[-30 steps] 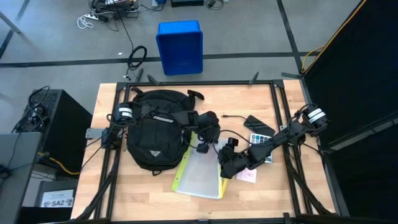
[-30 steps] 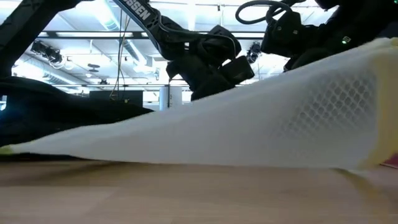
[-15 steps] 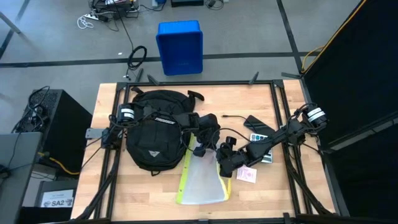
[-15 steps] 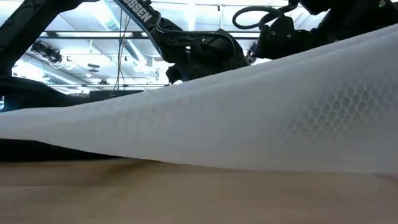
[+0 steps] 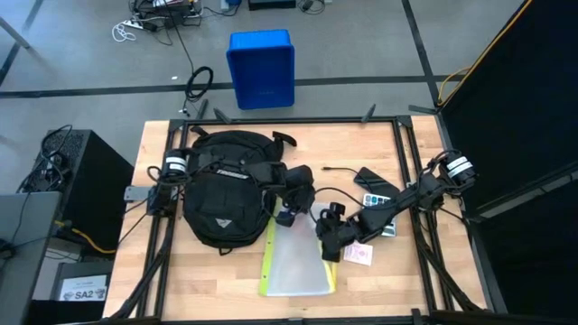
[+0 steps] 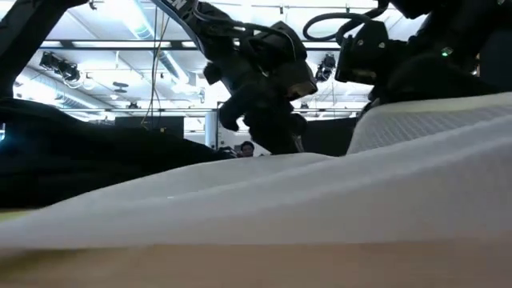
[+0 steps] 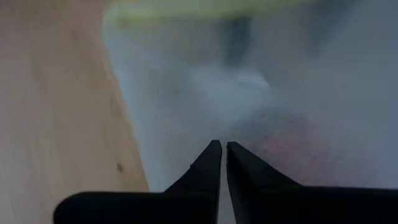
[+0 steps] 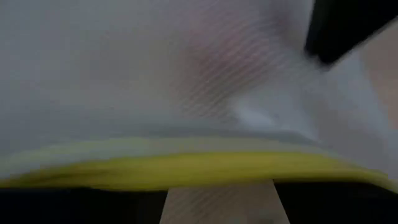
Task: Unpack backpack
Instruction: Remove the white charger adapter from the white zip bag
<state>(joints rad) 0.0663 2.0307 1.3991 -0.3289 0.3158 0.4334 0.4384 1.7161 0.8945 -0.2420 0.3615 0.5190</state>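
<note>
The black backpack (image 5: 221, 194) lies flat on the table's left half. Beside it on the right is a translucent white pouch (image 5: 296, 262) with yellow edges. My left gripper (image 5: 287, 219) is at the pouch's far end, shut on it. My right gripper (image 5: 323, 251) stands at the pouch's right yellow edge, and in its wrist view the fingers are apart. The low view shows the pouch (image 6: 264, 200) sloping up toward that side. My left gripper pinches the pouch's far end (image 7: 217, 134) between its two fingers, slanting down from the far side. The pouch's near end rests on the table. My right gripper has the pouch's yellow right edge (image 8: 205, 168) lying across its spread fingers; the pouch hides the fingertips, so I cannot tell how they meet it.
To the right of the pouch lie a pink card (image 5: 358, 255), a small keypad device (image 5: 379, 200), a flat black device (image 5: 375, 178) and a thin cable (image 5: 339, 169). A blue bin (image 5: 261, 68) stands on the floor beyond the far edge. Bare wood lies along the near edge.
The pouch has turned about its held far end and now points straight toward the near edge. Its right side, raised high a second ago, has sunk lower. My left gripper has risen a little and stays shut on the far end.
</note>
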